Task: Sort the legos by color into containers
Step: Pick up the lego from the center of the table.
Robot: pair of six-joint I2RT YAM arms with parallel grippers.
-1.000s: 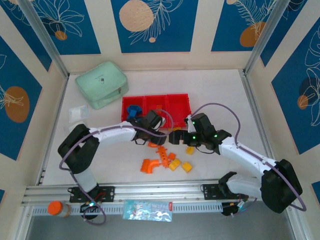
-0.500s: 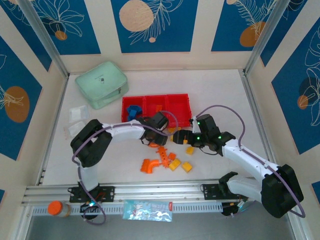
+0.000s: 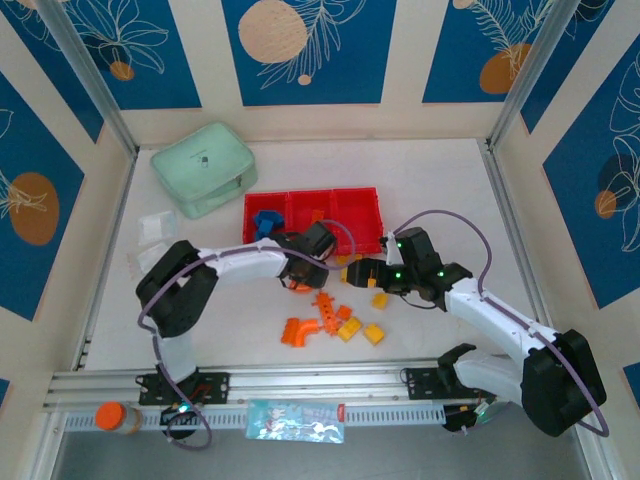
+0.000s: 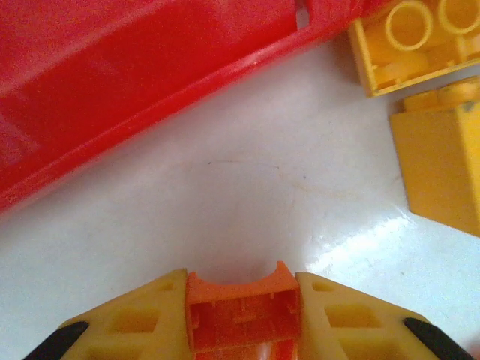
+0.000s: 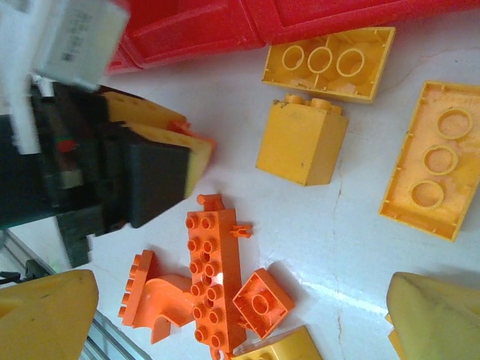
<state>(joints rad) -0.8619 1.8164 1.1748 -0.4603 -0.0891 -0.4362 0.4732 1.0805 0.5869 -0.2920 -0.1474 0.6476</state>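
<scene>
My left gripper (image 4: 241, 300) is shut on a small orange lego (image 4: 241, 315) just above the white table, close in front of the red tray (image 4: 135, 90). From above, that gripper (image 3: 300, 278) sits below the tray's middle container (image 3: 340, 191). Blue legos (image 3: 265, 225) lie in the left container. My right gripper (image 5: 240, 322) is open and holds nothing. It hangs over a long orange brick (image 5: 217, 277), a small orange square (image 5: 261, 301) and a curved orange piece (image 5: 154, 296). Yellow blocks (image 5: 304, 142) lie beyond them.
A mint-green zip case (image 3: 205, 168) stands at the back left, with clear bags (image 3: 155, 228) beside it. More orange and yellow pieces (image 3: 345, 325) lie near the front rail. A jar with an orange lid (image 3: 118, 417) and a packet (image 3: 295, 420) rest on the rail.
My left gripper has closed on the small orange lego. The right gripper shifted slightly right and back early on, then stayed still and open.
</scene>
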